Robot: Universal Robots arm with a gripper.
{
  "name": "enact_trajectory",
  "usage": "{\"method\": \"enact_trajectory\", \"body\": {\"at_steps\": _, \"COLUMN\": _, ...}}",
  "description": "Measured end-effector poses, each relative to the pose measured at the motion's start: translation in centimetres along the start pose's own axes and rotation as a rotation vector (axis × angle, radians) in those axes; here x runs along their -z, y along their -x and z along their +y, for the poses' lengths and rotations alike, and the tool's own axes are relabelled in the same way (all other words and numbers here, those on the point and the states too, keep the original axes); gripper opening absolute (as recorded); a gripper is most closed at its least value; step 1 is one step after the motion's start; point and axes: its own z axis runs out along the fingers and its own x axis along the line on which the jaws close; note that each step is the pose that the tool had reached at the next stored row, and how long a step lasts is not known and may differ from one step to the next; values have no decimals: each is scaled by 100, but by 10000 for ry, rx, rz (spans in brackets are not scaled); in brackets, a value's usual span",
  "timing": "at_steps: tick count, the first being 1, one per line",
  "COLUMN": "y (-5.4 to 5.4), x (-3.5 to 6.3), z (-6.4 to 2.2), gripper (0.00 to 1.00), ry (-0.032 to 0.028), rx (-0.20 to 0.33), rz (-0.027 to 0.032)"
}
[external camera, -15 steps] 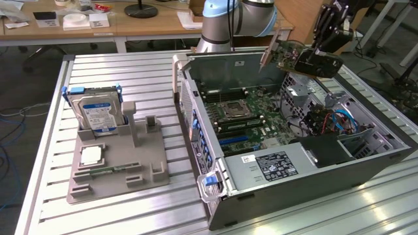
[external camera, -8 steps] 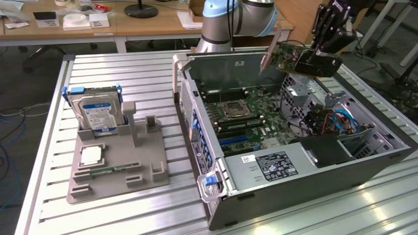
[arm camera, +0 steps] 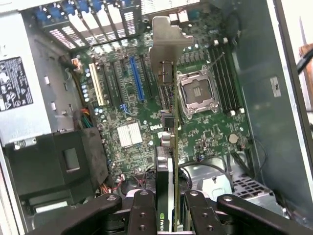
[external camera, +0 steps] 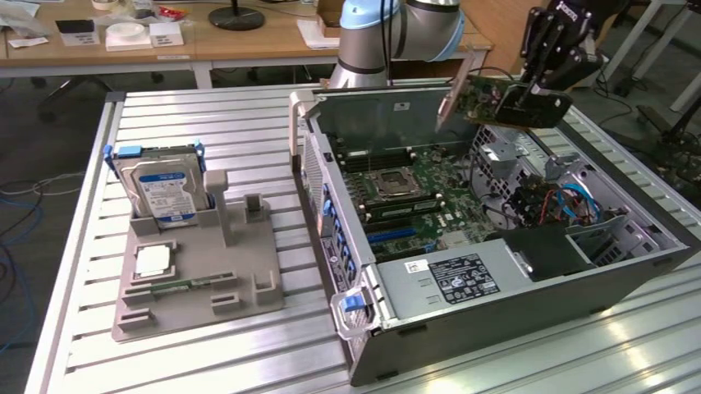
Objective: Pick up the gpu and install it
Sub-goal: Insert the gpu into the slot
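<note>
In the exterior view the fingers [external camera: 529, 105] grasp the gpu [external camera: 480, 94] in the air above the far end of the open computer case [external camera: 526, 304], which lies by the slatted worktop's [external camera: 219, 361] edge at the exterior view's right. The wrist view adds the gpu edge-on, clamped between both fingers, its silvery bracket [arm camera: 165, 41] hanging over the motherboard [arm camera: 205, 132] beside a blue slot [arm camera: 137, 78].

An open computer case [external camera: 547, 312] lies just below the pincer [external camera: 520, 105], its motherboard [external camera: 428, 205] exposed. Well apart from the pincer, a hard drive [external camera: 164, 193] stands in a grey holder [external camera: 208, 279].
</note>
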Motion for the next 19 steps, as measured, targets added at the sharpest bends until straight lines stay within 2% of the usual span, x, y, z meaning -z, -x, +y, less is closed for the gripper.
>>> {"method": "enact_trajectory", "body": {"at_steps": 8, "y": 1, "x": -11, "z": -4, "gripper": 27, "ry": 22, "rx": 1036, "rz": 56}}
{"method": "enact_trajectory", "body": {"at_steps": 12, "y": 1, "x": -16, "z": -5, "gripper": 27, "ry": 9, "rx": 1361, "rz": 70}}
{"method": "enact_trajectory", "body": {"at_steps": 13, "y": 1, "x": -20, "z": -5, "gripper": 27, "ry": -19, "rx": 1408, "rz": 66}}
{"method": "enact_trajectory", "body": {"at_steps": 16, "y": 0, "x": -31, "z": -5, "gripper": 27, "ry": -171, "rx": 1565, "rz": 49}}
{"method": "enact_trajectory", "body": {"at_steps": 17, "y": 0, "x": -32, "z": -5, "gripper": 27, "ry": -195, "rx": 1592, "rz": 47}}
{"method": "enact_trajectory", "body": {"at_steps": 19, "y": 0, "x": -31, "z": -5, "gripper": 27, "ry": -198, "rx": 1596, "rz": 47}}
